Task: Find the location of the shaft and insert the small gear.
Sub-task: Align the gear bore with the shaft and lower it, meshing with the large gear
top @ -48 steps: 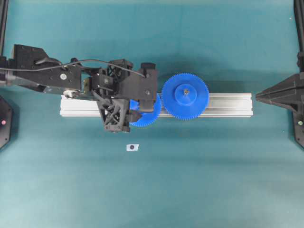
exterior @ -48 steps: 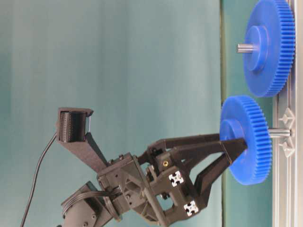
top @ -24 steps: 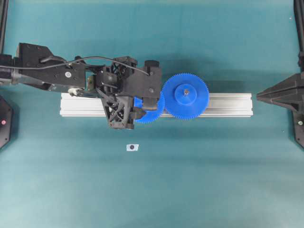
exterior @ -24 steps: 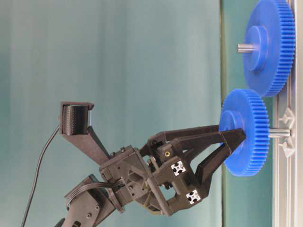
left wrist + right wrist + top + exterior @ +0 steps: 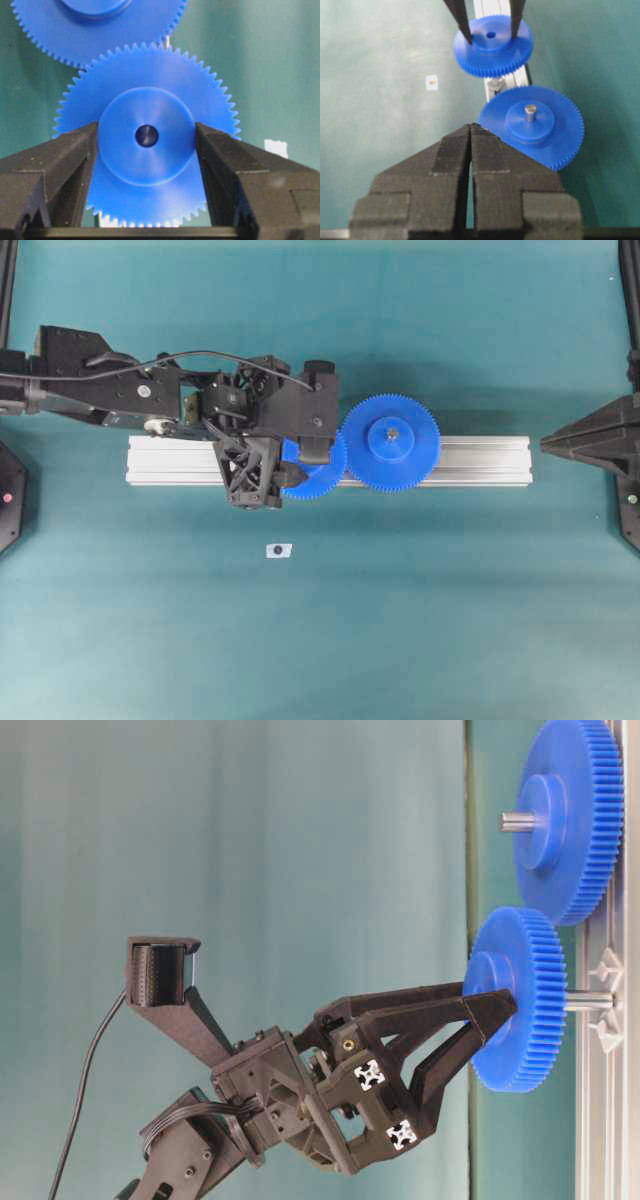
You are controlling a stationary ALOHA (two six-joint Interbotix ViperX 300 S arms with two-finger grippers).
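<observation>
Jaws of the left gripper (image 5: 146, 137) are clamping the small blue plastic toothed gear's (image 5: 520, 1010) raised hub — its bore still off the tip of the thin grey metal shaft (image 5: 590, 1002), rail-side travel remaining.

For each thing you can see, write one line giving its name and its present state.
small gear: held by its hub, above the rail, not yet on the shaft.
shaft: upright on the rail.
larger gear: seated on its own pin.
left gripper: shut on the small gear's hub.
right gripper: shut, empty.
white tag: flat on the table.
</observation>
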